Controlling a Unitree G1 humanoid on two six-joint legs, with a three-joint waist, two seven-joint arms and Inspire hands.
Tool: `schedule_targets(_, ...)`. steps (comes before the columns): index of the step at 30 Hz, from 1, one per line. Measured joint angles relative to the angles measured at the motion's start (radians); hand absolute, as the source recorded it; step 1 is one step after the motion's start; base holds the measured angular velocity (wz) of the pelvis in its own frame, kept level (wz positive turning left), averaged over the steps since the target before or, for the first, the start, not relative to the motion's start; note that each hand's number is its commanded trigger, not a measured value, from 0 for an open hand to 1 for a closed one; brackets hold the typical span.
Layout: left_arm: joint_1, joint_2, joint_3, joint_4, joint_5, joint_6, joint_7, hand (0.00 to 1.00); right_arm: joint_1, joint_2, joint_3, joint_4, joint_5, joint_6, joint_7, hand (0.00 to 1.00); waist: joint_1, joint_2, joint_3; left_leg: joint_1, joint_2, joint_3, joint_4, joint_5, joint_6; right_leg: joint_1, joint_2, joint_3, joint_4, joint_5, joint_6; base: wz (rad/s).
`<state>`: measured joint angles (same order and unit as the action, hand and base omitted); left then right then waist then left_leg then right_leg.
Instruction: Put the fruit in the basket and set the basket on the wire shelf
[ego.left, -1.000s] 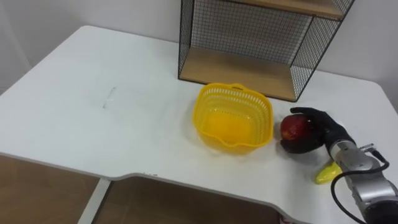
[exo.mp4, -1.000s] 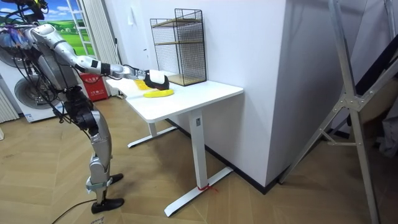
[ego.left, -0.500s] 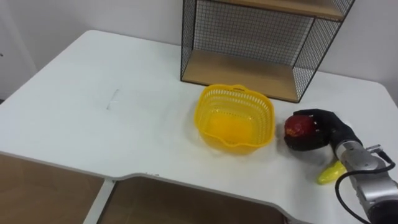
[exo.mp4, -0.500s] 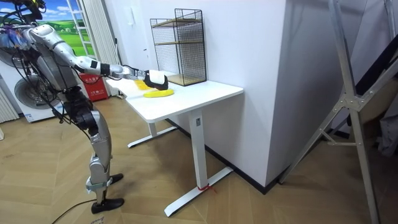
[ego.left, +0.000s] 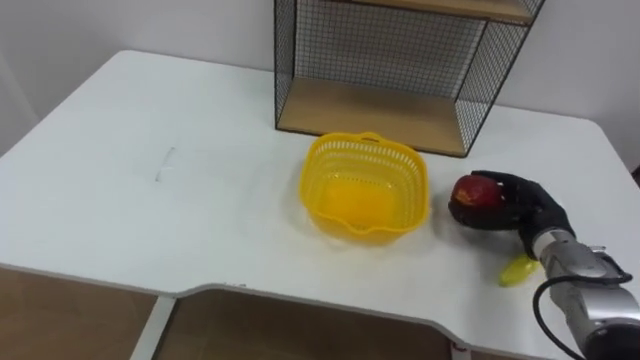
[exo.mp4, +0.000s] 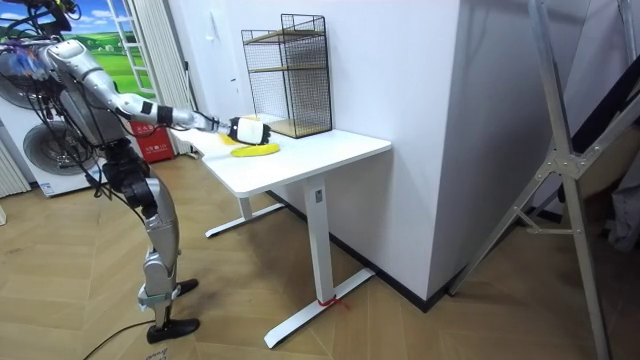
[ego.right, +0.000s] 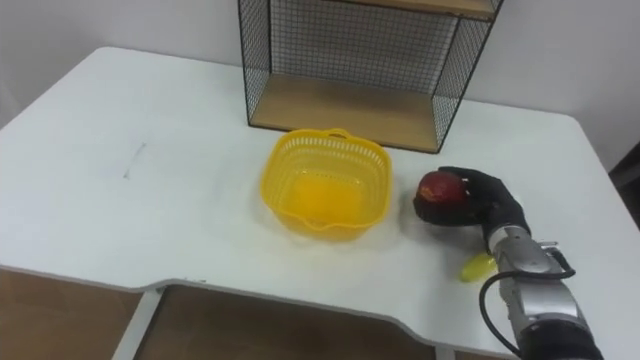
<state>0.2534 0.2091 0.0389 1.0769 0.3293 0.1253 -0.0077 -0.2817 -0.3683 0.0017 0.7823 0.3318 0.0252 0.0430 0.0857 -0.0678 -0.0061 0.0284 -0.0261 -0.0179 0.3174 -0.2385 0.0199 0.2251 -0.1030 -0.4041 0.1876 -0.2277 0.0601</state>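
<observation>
One red apple (ego.left: 474, 191) sits in the right hand (ego.left: 527, 207), fingers curled round it (just over the counter (ego.left: 150, 210)). The empty yellow basket (ego.left: 328, 168) stands just left of the hand, and a banana (ego.left: 519, 270) lies by its wrist.

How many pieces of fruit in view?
2: a red apple held in the right hand beside the yellow basket; a banana on the table, partly hidden by that arm.

A round red apple (ego.left: 474, 192) sits at 3 o'clock from the upright yellow perforated plastic basket (ego.left: 306, 186), clasped by the curled right hand (ego.left: 528, 208). A yellow banana (ego.left: 519, 270) lies at 4 o'clock. The black wire shelf with wooden boards (ego.left: 370, 106) stands at 12 o'clock.
</observation>
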Motion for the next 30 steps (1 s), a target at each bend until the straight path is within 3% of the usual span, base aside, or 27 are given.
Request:
schedule_targets(6,0.005,-0.011,0.018,-0.004,0.003,-0.002,0.005,0.0,0.072,0.051,-0.007,-0.142,0.146,0.0,-0.022,1.0,0.001,0.017,0.0042,0.011,0.003,0.016,-0.009,0.0,0.0,0.0,0.0,0.015,0.0,0.0,0.0,-0.08)
schedule_targets(16,0.015,-0.021,0.017,0.004,0.01,-0.002,0.005,0.0,0.078,0.06,0.014,-0.325,0.212,-0.001,-0.047,1.0,0.001,0.028,0.004,0.019,0.009,0.033,-0.015,0.0,0.001,0.003,0.0,0.021,0.0,0.001,-0.002,-0.03)
schedule_targets(22,0.016,-0.023,0.015,0.004,0.015,-0.002,0.005,0.0,0.08,0.064,0.018,-0.489,0.207,-0.002,-0.066,1.0,0.002,0.032,0.0085,0.016,0.009,0.03,-0.017,0.001,0.001,-0.002,0.001,0.02,0.0,0.001,-0.002,0.0)
schedule_targets(30,0.013,-0.026,0.013,0.001,0.028,-0.01,0.0,0.0,0.08,0.062,0.071,-0.597,0.045,-0.021,-0.014,1.0,0.005,0.028,0.0056,0.018,0.011,0.043,-0.027,0.002,0.0,-0.013,0.002,0.045,0.0,0.002,-0.002,-0.06)
